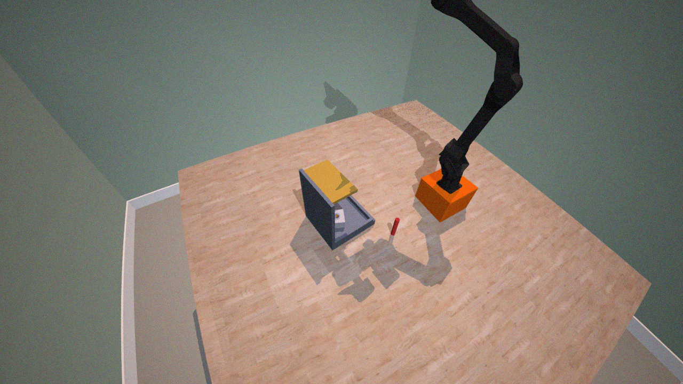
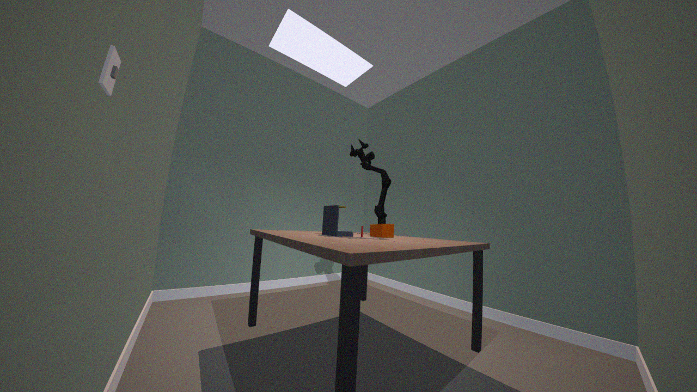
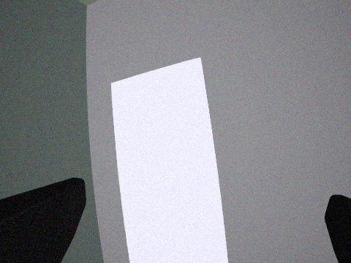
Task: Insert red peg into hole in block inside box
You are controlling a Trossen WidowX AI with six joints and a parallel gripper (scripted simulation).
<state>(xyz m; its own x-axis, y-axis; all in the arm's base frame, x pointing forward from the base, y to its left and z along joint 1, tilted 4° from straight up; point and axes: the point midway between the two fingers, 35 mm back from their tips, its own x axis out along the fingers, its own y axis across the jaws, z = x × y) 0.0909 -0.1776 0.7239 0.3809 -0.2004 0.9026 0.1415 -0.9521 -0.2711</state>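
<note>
The red peg [image 1: 395, 226] [image 2: 362, 231] stands upright on the table, between the box and the orange arm base. The dark grey box [image 1: 316, 210] [image 2: 330, 220] has a tall back wall and a low floor tray. Its yellow roof [image 1: 329, 180] [image 2: 342, 207] sticks out from the back wall. Under the roof, the pale block [image 1: 339, 219] with a hole in its top shows in part in the top view. My gripper [image 2: 355, 144] [image 3: 210, 203] is open and empty, pointing upward high above the table. It is out of frame in the top view.
The orange base [image 1: 446, 202] [image 2: 381, 231] carries the black arm and stands on the wooden table [image 1: 429, 324] [image 2: 414, 244] to the peg's right in the top view. The arm's shadow falls near the peg and box. The wrist view shows the ceiling and its bright panel [image 3: 168, 157].
</note>
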